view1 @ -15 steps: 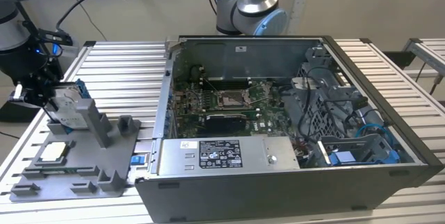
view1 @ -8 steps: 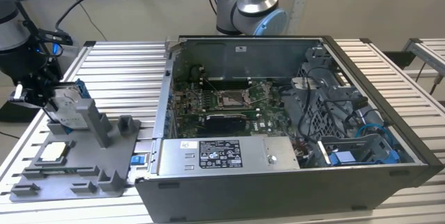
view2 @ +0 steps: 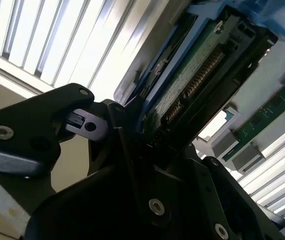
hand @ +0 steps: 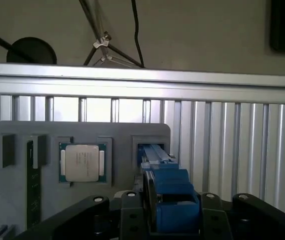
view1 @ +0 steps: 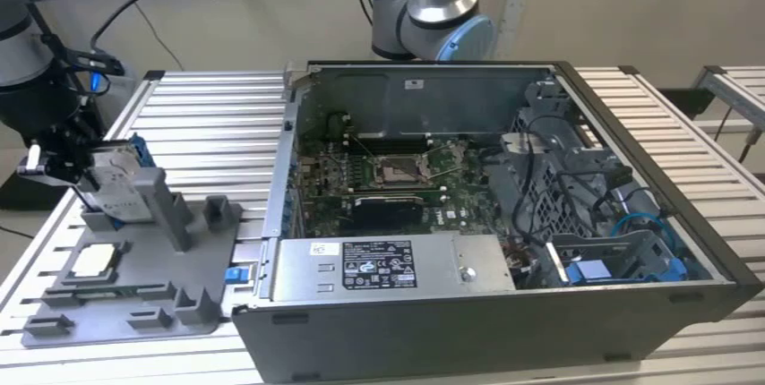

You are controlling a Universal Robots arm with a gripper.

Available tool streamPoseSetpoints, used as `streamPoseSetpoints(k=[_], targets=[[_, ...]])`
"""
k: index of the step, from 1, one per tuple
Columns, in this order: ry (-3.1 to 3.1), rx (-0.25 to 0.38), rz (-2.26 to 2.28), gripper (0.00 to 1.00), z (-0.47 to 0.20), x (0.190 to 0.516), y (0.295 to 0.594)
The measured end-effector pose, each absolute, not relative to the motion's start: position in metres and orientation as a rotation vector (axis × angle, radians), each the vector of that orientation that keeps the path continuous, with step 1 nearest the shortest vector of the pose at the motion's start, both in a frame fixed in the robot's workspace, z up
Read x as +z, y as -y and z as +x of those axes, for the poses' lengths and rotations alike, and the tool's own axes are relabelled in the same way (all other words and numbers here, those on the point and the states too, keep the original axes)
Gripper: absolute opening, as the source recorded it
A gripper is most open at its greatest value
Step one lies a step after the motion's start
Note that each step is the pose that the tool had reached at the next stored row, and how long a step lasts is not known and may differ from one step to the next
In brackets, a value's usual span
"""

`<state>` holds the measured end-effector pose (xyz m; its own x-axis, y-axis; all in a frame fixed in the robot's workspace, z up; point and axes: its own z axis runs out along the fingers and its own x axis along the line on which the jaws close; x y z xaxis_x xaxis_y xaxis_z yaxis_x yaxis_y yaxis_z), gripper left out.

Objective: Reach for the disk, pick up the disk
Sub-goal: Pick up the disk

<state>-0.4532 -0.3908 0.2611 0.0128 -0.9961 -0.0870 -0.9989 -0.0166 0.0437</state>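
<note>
The disk (view1: 116, 177) stands on edge at the far end of the grey fixture (view1: 132, 288), on the exterior view's left. Its long axis runs steeply up from the fixture, and the upper end leans toward that view's left. I see its pale labelled face turned toward the camera, with the blue frame along its edges. In the second wrist view the disk (view2: 192, 75) shows its green circuit-board side and a row of gold contacts. In the first wrist view I look along its blue edge (hand: 168, 197), and the far end reaches the fixture's slot.

The gripper (view1: 86, 173) is clamped on the disk, with a black finger (view2: 82, 120) lying against the blue frame on each side. I cannot tell whether the lower end is clear of the slot.

Just beside the disk rises a grey upright post (view1: 158, 201). Nearer the camera, the square silver chip (view1: 98, 262) lies flat in its own recess. The fixture rests on the slatted metal table (view1: 203, 125). Well apart, toward the exterior view's right, sits the open computer case (view1: 478, 336) with the power-supply box (view1: 371, 264) inside.
</note>
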Motion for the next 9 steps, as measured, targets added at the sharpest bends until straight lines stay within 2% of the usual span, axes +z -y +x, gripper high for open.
streamPoseSetpoints(k=[9], targets=[[-2.171,0.160,-2.209,0.00,-0.4532,0.2612,0.3907]])
